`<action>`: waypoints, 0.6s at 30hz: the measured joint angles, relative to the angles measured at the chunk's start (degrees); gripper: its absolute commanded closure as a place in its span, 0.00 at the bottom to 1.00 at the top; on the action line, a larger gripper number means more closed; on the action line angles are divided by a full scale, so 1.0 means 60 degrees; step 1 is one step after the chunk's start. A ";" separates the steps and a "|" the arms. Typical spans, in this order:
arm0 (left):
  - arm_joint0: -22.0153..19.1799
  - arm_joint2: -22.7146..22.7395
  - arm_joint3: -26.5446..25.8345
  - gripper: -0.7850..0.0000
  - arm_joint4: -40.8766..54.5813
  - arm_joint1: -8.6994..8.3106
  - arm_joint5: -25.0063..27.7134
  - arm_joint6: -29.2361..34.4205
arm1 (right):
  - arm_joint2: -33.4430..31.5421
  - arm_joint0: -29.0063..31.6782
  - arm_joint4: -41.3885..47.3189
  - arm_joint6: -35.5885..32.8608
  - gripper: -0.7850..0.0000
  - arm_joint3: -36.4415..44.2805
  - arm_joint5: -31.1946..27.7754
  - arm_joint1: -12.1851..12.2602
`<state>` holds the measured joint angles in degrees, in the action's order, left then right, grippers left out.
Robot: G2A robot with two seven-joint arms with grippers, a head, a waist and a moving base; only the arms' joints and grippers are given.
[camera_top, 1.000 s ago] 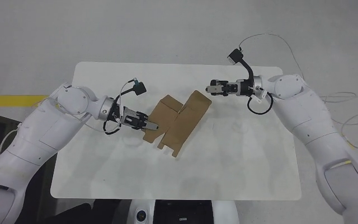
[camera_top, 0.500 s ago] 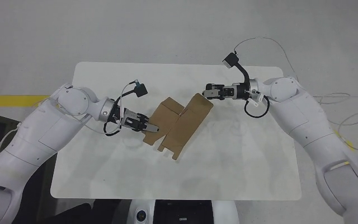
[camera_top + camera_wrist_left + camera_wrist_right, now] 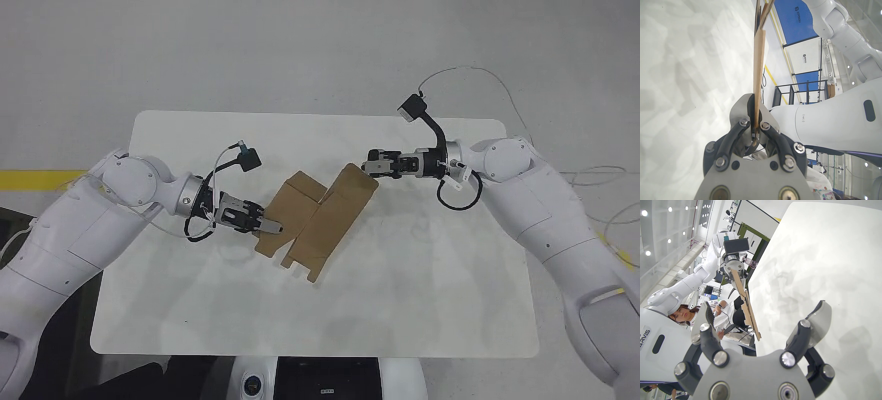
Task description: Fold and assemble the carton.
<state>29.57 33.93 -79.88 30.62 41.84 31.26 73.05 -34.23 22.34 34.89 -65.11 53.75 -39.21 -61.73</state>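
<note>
Over the middle of the white table, a flat brown cardboard carton is hanging slanted, with one end pointing toward the left arm and the other end pointing toward the right arm. It is folded flat, and small flaps are sticking out along its edges. The left claw is pinching the carton's left end. In the left wrist view its two grey fingers are pressing tight on the thin cardboard from both sides, and the cardboard is running straight out from the claw with its thin edge showing. The right claw is sitting just beside the carton's far right corner. Its fingers are spread wide apart and are holding nothing. In the right wrist view the end of the carton is showing in the gap between those two fingers, and they are not squeezing it. The carton is not touching the table but hanging well above it
</note>
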 measured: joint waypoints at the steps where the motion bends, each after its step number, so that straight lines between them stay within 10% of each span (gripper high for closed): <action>1: 0.0028 0.0010 -0.0025 1.00 -0.0028 0.0001 -0.0031 -0.0044 | -0.0002 0.0002 -0.0001 0.0002 0.00 0.0002 0.0002 0.0000; 18: 0.0566 0.0656 -0.0599 1.00 -0.0269 -0.0059 -0.0263 0.0259 | -0.0217 0.0663 0.0039 -0.0542 0.00 0.0756 0.0546 0.0118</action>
<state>32.97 37.87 -83.47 29.01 41.49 29.68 74.61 -35.53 26.32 35.12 -68.36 58.29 -35.93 -61.02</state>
